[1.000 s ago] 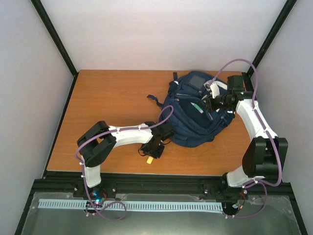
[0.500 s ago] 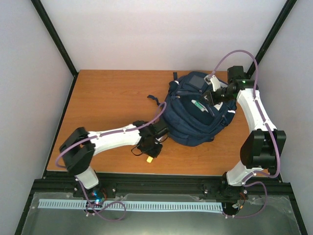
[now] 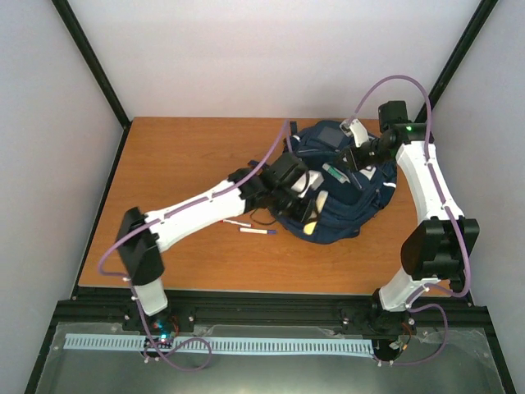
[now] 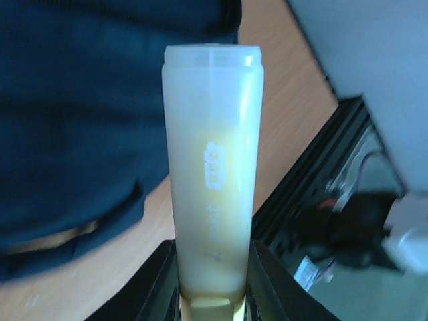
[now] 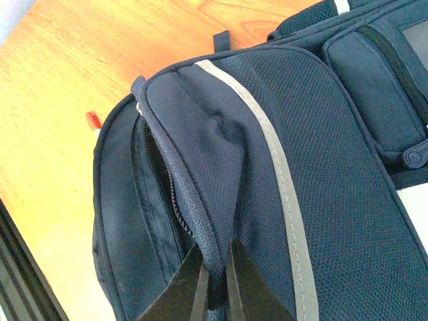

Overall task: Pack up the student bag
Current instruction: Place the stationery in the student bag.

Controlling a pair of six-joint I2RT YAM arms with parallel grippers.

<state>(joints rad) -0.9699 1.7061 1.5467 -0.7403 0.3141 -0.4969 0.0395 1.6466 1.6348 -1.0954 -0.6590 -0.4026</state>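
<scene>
From above, the student bag [image 3: 344, 193] lies on the right half of the table [image 3: 180, 156], towards the back. The left arm stretches across to it, and the left gripper [image 3: 310, 210] sits over the bag's near side with a pale tube in its hold. The right gripper [image 3: 354, 156] is down on the far right of the bag. 2 pens [image 3: 248, 226] lie on the wood just left of the bag, and a white and green marker [image 3: 335, 174] rests on top of it.

In the left wrist view, the pale tube [image 4: 212, 167] stands clamped between the 2 fingers, with the blue bag [image 4: 80, 107] close behind it.

In the right wrist view, the right gripper [image 5: 215, 287] is pinched tight on a fold of the bag [image 5: 267, 174] beside an open zip [image 5: 160, 194].
</scene>
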